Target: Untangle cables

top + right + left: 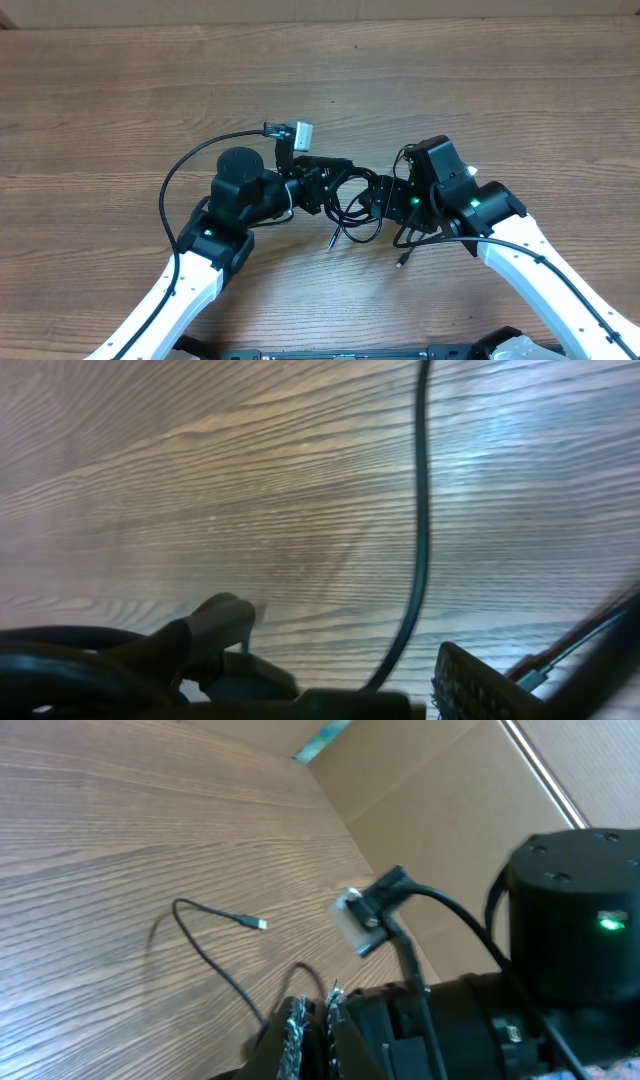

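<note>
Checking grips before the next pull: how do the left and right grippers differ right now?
The left gripper is shut, pinching a thin cable. The right gripper is open, with a strand passing loose between its fingers. The left gripper sits on the left side of the tangle, the right gripper on its right side. Both point into it.

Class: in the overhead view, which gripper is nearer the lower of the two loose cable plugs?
Right. The plug lies just below the right gripper in the picture; the left gripper sits farther off, across the cable tangle.
</note>
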You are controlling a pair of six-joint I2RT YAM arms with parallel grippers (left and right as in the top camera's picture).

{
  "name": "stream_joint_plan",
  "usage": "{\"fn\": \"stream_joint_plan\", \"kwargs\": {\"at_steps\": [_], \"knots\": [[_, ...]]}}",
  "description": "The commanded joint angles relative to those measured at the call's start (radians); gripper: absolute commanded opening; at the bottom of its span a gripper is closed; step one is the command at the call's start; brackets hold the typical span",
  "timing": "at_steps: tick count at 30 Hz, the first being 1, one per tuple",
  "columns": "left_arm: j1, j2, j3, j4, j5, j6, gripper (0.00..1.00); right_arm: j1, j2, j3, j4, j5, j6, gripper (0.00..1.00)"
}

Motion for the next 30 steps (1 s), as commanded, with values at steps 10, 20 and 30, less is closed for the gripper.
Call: {"fn": "stream_joint_plan", "kwargs": {"at_steps": [10, 20, 30], "knots": [[0.09, -0.042, 0.043, -0.097, -0.006, 0.054, 0.04, -0.02, 0.032, -0.047, 0.047, 0.133, 0.011, 0.72], [0.09, -0.024, 0.043, -0.129, 0.036, 0.23, 0.04, -0.021, 0.014, 0.011, 0.122, -0.195, -0.094, 0.47], [0.09, -0.024, 0.043, -0.077, 0.068, 0.238, 0.04, -0.021, -0.046, 0.021, 0.177, -0.378, -0.094, 0.04]]}}
